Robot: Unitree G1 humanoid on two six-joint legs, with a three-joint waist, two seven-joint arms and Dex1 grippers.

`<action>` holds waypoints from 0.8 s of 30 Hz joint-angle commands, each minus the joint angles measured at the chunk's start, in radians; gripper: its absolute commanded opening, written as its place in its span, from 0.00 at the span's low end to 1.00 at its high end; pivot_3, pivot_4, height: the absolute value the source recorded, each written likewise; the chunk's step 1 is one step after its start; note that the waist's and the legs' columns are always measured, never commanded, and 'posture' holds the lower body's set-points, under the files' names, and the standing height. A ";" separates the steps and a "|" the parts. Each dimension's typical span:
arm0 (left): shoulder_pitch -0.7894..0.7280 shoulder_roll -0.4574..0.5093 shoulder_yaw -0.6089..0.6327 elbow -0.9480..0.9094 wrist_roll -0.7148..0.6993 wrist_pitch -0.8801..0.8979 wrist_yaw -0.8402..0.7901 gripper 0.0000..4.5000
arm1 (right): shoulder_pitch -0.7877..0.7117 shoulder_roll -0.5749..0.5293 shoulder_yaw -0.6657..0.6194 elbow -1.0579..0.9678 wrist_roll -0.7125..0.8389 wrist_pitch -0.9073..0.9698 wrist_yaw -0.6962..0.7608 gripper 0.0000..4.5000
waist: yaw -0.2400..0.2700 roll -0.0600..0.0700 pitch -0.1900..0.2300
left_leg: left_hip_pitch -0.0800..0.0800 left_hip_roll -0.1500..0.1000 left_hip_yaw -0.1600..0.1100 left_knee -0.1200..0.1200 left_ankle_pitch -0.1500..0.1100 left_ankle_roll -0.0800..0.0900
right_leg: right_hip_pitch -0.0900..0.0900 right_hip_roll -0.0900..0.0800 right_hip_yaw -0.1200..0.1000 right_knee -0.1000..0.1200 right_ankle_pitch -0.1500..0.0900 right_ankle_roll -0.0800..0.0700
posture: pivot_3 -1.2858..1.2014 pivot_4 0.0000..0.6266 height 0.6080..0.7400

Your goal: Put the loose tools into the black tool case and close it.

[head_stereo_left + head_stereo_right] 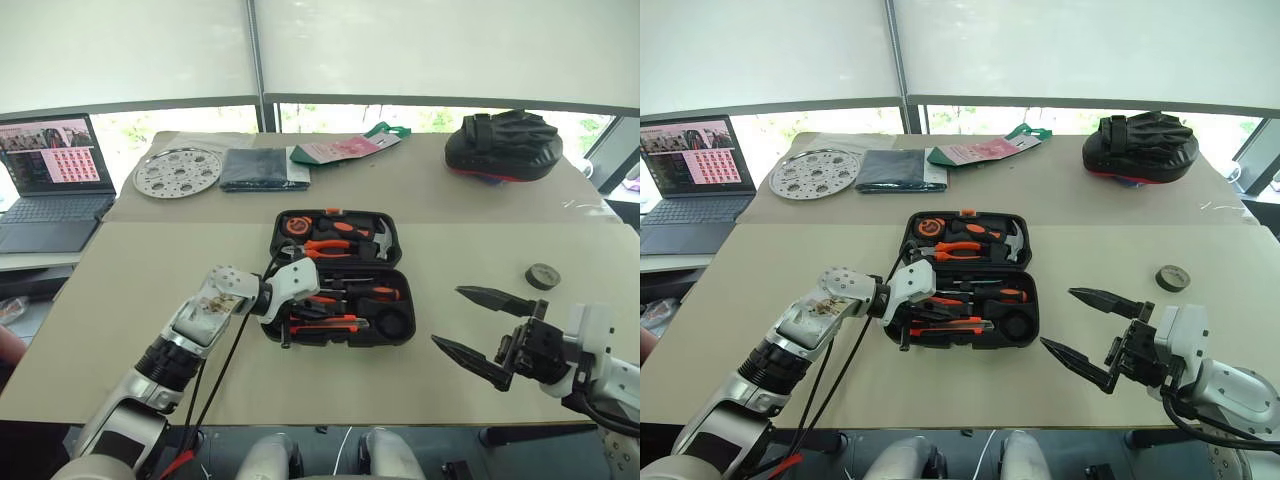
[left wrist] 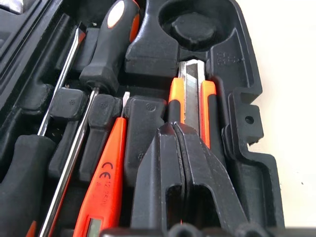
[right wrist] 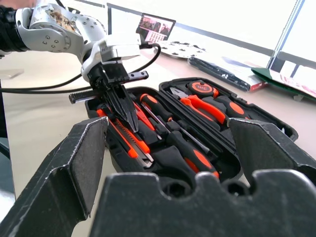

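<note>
Closed left hand (image 2: 183, 148) presses utility knife (image 2: 192, 98) beside CE-marked tester (image 2: 106, 182) (right hand (image 1: 480, 330) open).

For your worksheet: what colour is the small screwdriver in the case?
Orange all over; small screwdriver shows best in the left wrist view.

tool case (image 1: 392, 335): matt black plastic | utility knife (image 2: 191, 94): bare metal blade

Black tool case (image 1: 283, 222) lies open flat mid-table, lid half away from robot. In near half's moulded slots: two long screwdrivers w/ black-and-orange handles (image 2: 109, 34), shafts side by side; small all-orange screwdriver (image 2: 106, 180) next to them; orange-and-black utility knife (image 2: 191, 94) in slot by near edge, blade part out. Small black tape roll (image 1: 542, 276) flat on table, well right of case.
</note>
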 commanded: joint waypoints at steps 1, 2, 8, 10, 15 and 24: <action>0.085 0.018 -0.099 0.123 0.101 0.028 0.034 0.02 | -0.011 0.009 -0.002 -0.024 0.014 -0.009 -0.012 1.00 | 0.000 0.000 -0.001 | 0.000 0.000 0.000 0.000 0.000 0.000 | 0.000 -0.003 0.000 0.000 -0.001 -0.002 | 0.52 0.24 1.00; 0.091 0.020 -0.095 0.116 0.091 0.017 0.027 0.02 | -0.012 0.010 -0.001 -0.024 0.013 -0.010 -0.012 1.00 | 0.000 0.000 -0.001 | 0.001 0.000 0.000 0.000 0.000 0.000 | 0.000 -0.006 0.000 0.000 -0.002 -0.004 | 0.52 0.24 1.00; 0.149 0.008 0.039 0.072 -0.025 -0.174 0.005 0.02 | -0.010 0.012 -0.007 -0.015 0.005 -0.017 -0.008 1.00 | -0.004 0.000 -0.001 | 0.002 0.000 -0.001 -0.001 0.000 0.000 | 0.000 -0.010 0.001 0.000 -0.003 -0.005 | 0.52 0.24 1.00; 0.171 -0.014 0.137 0.042 -0.112 -0.232 -0.002 0.02 | 0.002 0.010 -0.028 -0.009 0.005 -0.022 -0.006 1.00 | -0.006 0.001 0.000 | 0.000 0.000 -0.001 -0.003 0.000 -0.001 | -0.002 -0.010 0.001 0.001 -0.004 -0.006 | 0.52 0.24 1.00; 0.257 0.007 0.374 -0.077 -0.369 -0.334 -0.121 0.34 | 0.080 0.020 -0.156 0.027 0.024 -0.038 -0.008 1.00 | -0.002 -0.003 0.005 | -0.013 0.001 -0.002 -0.007 0.006 -0.011 | -0.018 -0.010 -0.001 0.003 -0.001 -0.004 | 0.52 0.24 1.00; 0.452 0.156 0.644 -0.183 -0.567 -0.248 -0.157 0.99 | 0.218 0.098 -0.368 0.219 -0.005 -0.083 -0.056 1.00 | 0.000 0.002 0.010 | -0.019 -0.001 -0.002 -0.007 0.005 -0.009 | -0.018 -0.011 -0.004 -0.002 -0.002 -0.002 | 0.52 0.24 1.00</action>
